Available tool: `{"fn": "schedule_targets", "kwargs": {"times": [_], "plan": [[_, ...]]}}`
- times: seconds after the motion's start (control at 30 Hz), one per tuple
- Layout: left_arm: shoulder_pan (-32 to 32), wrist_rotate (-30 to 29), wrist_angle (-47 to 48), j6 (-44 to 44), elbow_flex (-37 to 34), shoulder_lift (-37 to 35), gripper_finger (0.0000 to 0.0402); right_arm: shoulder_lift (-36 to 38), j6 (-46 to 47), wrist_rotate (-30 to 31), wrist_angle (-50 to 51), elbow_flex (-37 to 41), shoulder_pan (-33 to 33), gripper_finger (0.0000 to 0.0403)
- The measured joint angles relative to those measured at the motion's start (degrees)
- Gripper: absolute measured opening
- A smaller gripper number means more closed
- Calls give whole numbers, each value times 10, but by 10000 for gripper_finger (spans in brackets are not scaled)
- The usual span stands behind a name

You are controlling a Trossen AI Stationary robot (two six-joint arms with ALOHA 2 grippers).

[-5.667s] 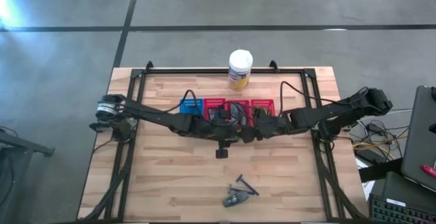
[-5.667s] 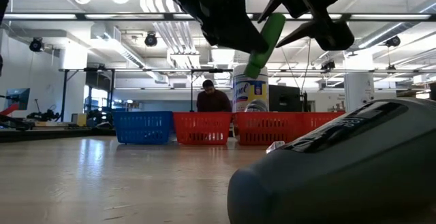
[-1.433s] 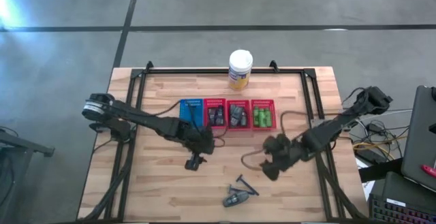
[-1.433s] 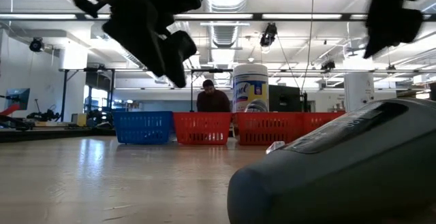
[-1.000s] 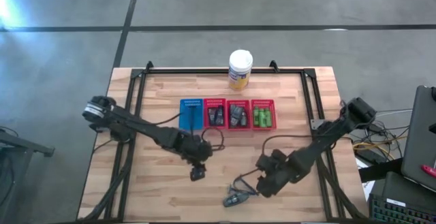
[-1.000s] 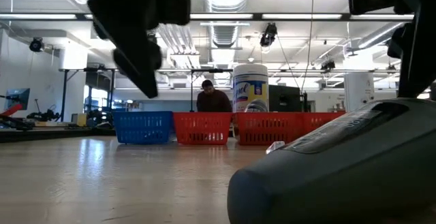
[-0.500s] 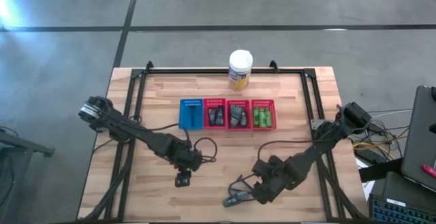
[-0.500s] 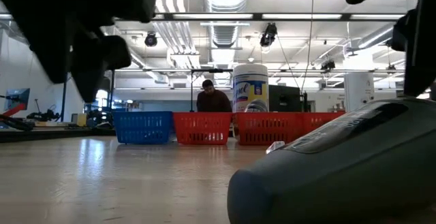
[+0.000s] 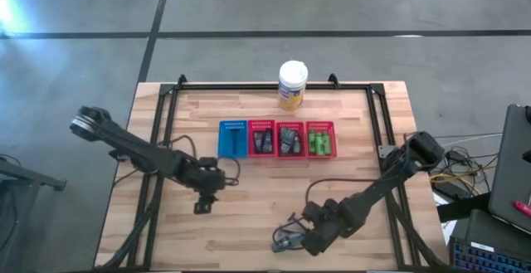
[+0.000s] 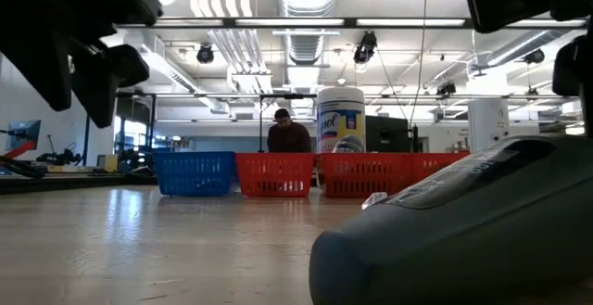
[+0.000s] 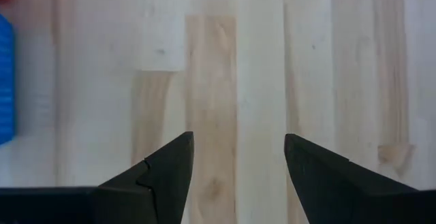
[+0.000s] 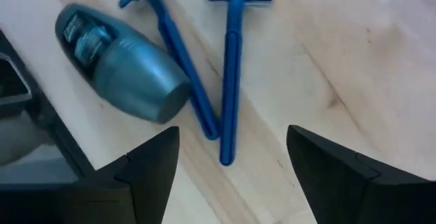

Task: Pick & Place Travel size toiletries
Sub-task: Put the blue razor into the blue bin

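Note:
Near the table's front edge lie a dark grey oval tube [image 12: 119,64] and two thin blue razors [image 12: 228,74], flat on the wood. My right gripper [image 12: 231,176] hangs open just above them, pointing steeply down, touching nothing; the high view shows this gripper [image 9: 300,235] beside the grey tube [image 9: 284,242]. My left gripper [image 11: 238,163] is open over bare wood at the table's left middle, also seen in the high view [image 9: 202,206]. Green bottles [image 9: 320,144] and dark tubes [image 9: 289,143] lie in the red baskets. The low view has the grey tube [image 10: 463,231] huge in front.
A row of baskets stands at the far middle: one blue basket [image 9: 233,138], then three red baskets [image 9: 261,129]. A white-lidded yellow canister [image 9: 293,85] stands behind them. A black frame [image 9: 162,140] runs along the table's sides. A person sits in the room behind [image 10: 289,136].
My left gripper has swung toward the table's left edge, away from the baskets, still open and carrying nothing. My right gripper has moved toward the near edge and a little down, coming over the grey tube and the razors, which lie unmoved.

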State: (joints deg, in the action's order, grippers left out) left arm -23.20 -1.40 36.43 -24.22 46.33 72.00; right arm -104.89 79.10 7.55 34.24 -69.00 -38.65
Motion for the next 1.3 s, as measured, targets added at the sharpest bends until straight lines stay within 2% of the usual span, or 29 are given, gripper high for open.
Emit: {"fn": "schedule_targets", "kwargs": {"times": [0.13,0.33,0.43,0.73,0.97,1.1,1.3], "plan": [[3,-15,-32,14,-43,-63,233,-3,10,7,-2,-7,0,246],[7,-46,-52,1,-86,-122,233,-24,-77,29,-7,-15,0,226],[8,-67,-55,-15,-100,-136,233,-32,-86,32,-1,-14,3,220],[10,-85,-56,-13,-101,-142,233,-49,-113,46,1,-14,3,230],[16,-92,-57,7,-101,-141,233,-79,-71,46,-3,-19,6,233],[21,-87,-60,26,-101,-141,233,-81,-42,41,2,-22,7,214],[28,-72,-60,41,-101,-141,233,-74,-44,3,-2,-21,7,160]]}}
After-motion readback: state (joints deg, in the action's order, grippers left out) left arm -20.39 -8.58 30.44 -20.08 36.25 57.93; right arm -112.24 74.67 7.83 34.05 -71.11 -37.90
